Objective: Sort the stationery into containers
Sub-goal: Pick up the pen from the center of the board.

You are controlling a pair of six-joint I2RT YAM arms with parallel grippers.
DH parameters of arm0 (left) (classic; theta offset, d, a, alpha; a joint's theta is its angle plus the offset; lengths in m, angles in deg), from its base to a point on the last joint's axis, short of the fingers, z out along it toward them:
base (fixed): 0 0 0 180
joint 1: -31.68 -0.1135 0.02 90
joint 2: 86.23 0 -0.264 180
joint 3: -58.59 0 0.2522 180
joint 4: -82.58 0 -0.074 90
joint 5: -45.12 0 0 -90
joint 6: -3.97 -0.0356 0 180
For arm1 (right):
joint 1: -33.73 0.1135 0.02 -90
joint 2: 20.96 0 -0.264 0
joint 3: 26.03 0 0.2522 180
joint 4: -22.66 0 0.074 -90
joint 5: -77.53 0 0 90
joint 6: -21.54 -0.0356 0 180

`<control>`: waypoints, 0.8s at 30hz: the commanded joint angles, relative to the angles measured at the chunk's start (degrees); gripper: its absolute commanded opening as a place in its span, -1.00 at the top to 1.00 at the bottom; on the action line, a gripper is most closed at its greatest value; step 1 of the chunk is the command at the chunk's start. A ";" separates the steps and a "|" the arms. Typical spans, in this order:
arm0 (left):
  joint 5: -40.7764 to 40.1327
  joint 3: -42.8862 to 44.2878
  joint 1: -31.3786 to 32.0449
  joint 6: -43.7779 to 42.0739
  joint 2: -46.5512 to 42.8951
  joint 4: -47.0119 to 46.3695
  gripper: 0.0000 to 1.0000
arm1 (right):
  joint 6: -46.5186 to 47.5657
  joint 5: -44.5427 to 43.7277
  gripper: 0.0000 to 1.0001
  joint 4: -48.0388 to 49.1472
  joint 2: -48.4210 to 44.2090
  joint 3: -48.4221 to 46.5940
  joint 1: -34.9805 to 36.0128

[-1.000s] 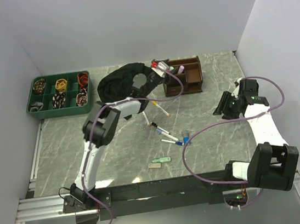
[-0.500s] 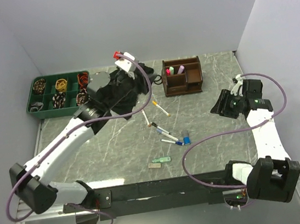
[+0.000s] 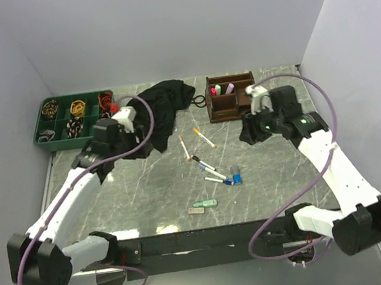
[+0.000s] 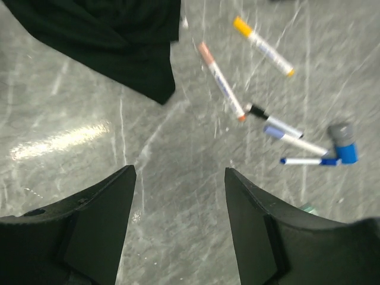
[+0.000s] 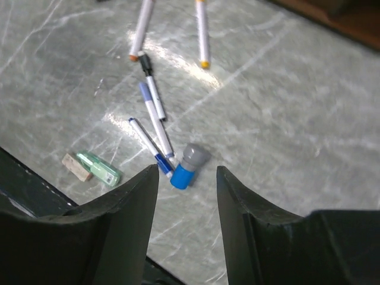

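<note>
room: tabletop (image 3: 286,172) right of pens (image 3: 204,165) | obstacle: black cloth (image 3: 164,104) (near organiser (image 3: 231,113))

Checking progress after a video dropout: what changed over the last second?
The left gripper pulled back leftward from the organiser, open and empty; the right gripper swung in toward the organiser, open. The black cloth stayed as it was. The loose pens on the table stayed put.

Grey marbled tabletop (image 3: 279,173) in view; the green tray (image 3: 64,142) sits at its far left corner, the black cloth (image 3: 161,104) is heaped near it, and the brown organiser (image 3: 232,111) stands further right along the far edge. In the middle a loose scatter of pens (image 3: 204,137) lies flat, the blue-capped piece (image 3: 236,176) up against the nearest ones; toward the near edge, the green highlighter (image 3: 205,203) and the grey eraser (image 3: 196,211) lie side by side.
</note>
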 commanded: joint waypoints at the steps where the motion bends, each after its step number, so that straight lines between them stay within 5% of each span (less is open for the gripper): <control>1: 3.81 0.64 -5.64 4.43 -5.30 -1.78 -0.35 | 7.55 -5.92 0.01 -0.07 6.86 -6.66 6.54; 8: 10.93 1.61 -20.58 12.43 -2.76 -2.31 -0.34 | 8.35 -8.92 0.01 3.36 20.12 -10.89 16.47; 24: 10.67 2.40 -25.08 9.98 2.33 -4.33 -0.31 | 5.71 -14.89 0.04 2.06 44.57 -30.14 25.36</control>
